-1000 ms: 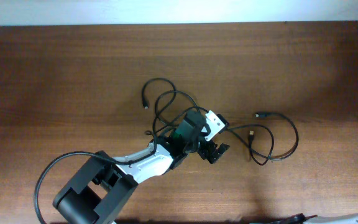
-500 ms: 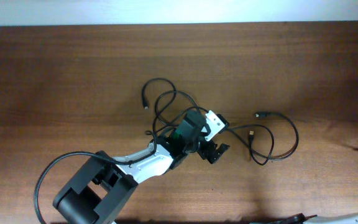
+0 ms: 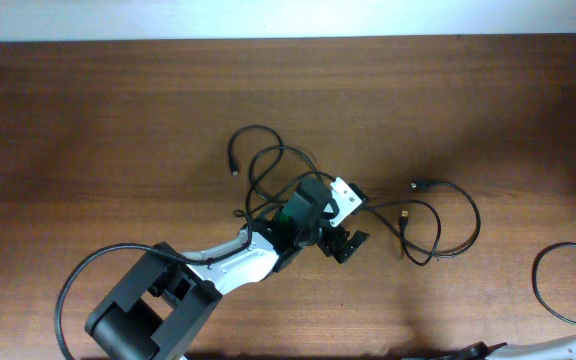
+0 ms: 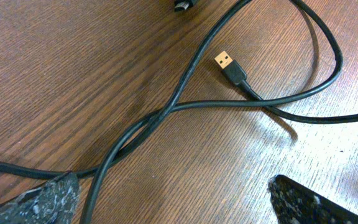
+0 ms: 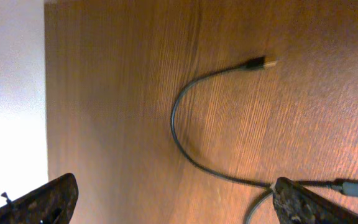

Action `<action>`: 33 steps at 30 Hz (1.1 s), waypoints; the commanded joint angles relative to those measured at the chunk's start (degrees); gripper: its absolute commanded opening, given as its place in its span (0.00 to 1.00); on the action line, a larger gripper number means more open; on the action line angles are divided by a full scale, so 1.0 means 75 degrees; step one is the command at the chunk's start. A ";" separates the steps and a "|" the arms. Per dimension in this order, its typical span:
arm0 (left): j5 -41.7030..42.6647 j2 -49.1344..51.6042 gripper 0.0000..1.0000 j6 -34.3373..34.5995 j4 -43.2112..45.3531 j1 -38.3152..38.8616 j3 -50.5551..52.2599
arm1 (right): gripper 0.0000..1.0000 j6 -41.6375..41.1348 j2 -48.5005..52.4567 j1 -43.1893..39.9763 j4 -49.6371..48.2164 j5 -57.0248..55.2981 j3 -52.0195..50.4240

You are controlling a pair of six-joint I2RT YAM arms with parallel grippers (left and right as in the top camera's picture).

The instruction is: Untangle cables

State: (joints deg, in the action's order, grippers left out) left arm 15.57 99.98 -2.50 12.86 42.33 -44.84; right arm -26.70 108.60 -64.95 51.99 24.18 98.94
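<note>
Several thin black cables (image 3: 255, 127) lie tangled mid-table, and one loop (image 3: 476, 215) reaches right, ending in a small plug (image 3: 418, 184). My left gripper (image 3: 358, 218) hovers open over the tangle's right side. In the left wrist view, crossed cables (image 4: 166, 112) and a gold-tipped USB plug (image 4: 229, 65) lie ahead of the left gripper (image 4: 179, 202), with one strand beside the left fingertip (image 4: 45, 199). The right gripper (image 5: 179, 205) is open above another cable (image 5: 174, 124) with a plug (image 5: 261, 63); a strand runs at its right fingertip (image 5: 309, 202). Nothing is held.
The wooden table (image 3: 118, 110) spreads wide on the left and at the back. A black cord loop (image 3: 535, 275) lies at the overhead view's right edge. The left arm's base (image 3: 153, 315) fills the front left. A pale wall (image 5: 11, 93) borders the table in the right wrist view.
A black cord loop has come into view at the right edge of the overhead view. The left arm and the central tangle have not moved.
</note>
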 commanded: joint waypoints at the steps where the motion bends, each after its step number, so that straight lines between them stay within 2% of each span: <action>1: -0.0041 0.0041 0.99 0.0052 0.0012 0.0023 -0.0026 | 0.99 0.1244 -0.0484 0.0565 0.0490 0.0143 0.0265; 5: 0.0697 0.0038 0.99 0.0050 0.0044 0.0023 -0.0026 | 0.99 0.1830 -0.0994 0.1364 0.0970 0.0143 0.0268; 10: 0.0702 -0.0163 0.99 0.0050 -0.0067 0.0023 -0.0029 | 0.99 0.2600 -0.1792 0.2486 0.1679 0.0076 0.0268; 16: 0.0201 -0.1352 0.99 0.0047 -0.1475 0.0023 -0.0026 | 0.99 0.2795 -0.2559 0.3908 0.2608 -0.0114 0.0268; 21: 0.0210 -0.1521 0.99 0.0047 -0.2317 0.0023 -0.0026 | 0.99 0.2847 -0.2573 0.4969 0.3780 -0.0114 0.0265; 24: 0.0210 -0.1521 0.99 0.0047 -0.2567 0.0023 -0.0026 | 0.99 0.3593 -0.2573 0.5616 0.4243 -0.0119 0.0265; 28: 0.0213 -0.1553 0.99 0.0050 -0.2725 0.0017 -0.0029 | 0.99 0.4450 -0.2562 0.6612 0.4418 -0.0379 0.0154; 33: 0.0198 -0.2116 0.99 0.0047 -0.3063 -0.0026 -0.0029 | 0.99 0.4462 -0.2550 0.7420 0.4409 -0.0810 -0.0274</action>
State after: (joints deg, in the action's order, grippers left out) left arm 17.32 88.47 -2.31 -8.75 42.30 -44.86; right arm 4.75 89.93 -11.88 85.01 20.58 99.15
